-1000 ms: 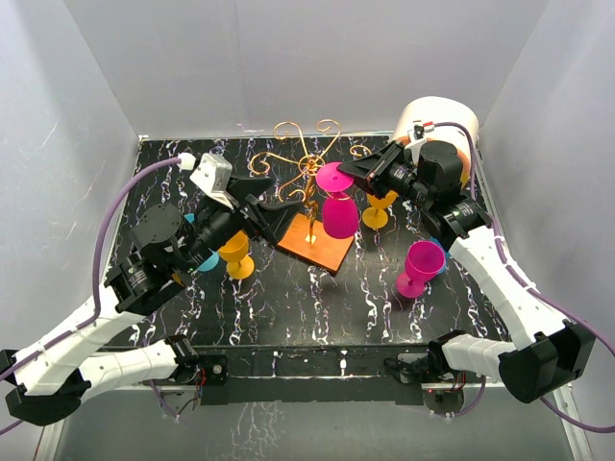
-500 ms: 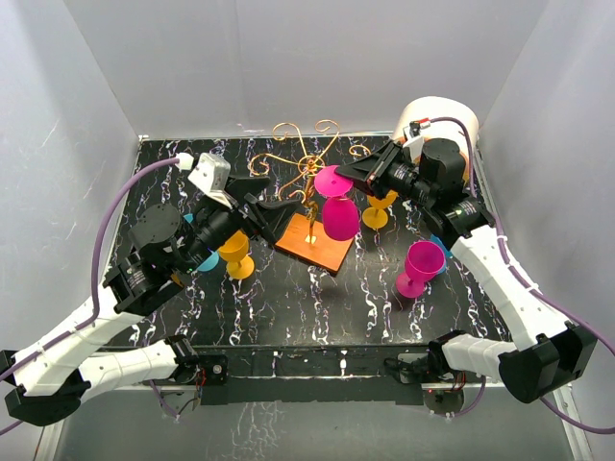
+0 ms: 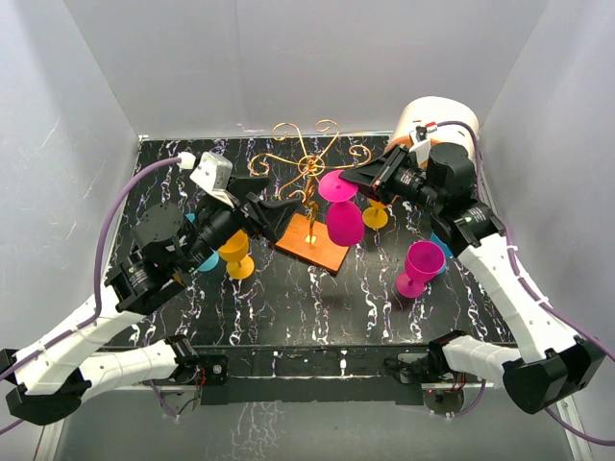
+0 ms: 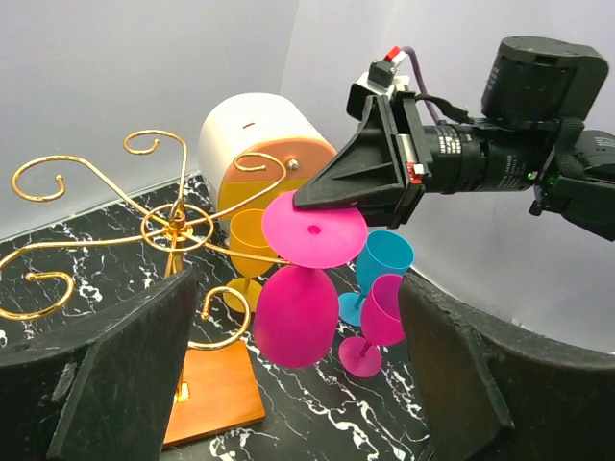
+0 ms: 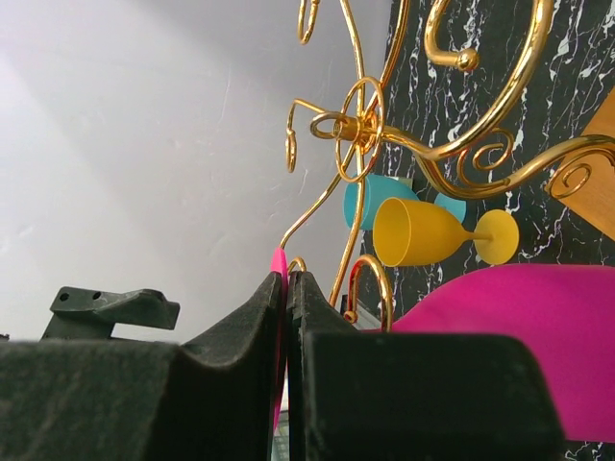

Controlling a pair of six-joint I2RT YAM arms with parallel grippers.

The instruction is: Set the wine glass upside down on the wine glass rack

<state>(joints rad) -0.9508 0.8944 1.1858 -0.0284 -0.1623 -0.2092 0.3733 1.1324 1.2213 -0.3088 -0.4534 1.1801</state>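
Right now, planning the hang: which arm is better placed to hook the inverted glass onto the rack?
Right: the right end effector holds the inverted pink glass beside the rack; the left end effector is open, empty.

Lighting bright, diffuse, from overhead; white walls (image 3: pixel 317 67) evenly lit, faintly blue. Shadows soft and faint on the black marbled counter (image 3: pixel 288 298). Small glints on the wine glass rack (image 4: pixel 175 252). Top view sharp; right pincer (image 5: pixel 285 283) close to its lens, dark, soft-edged.
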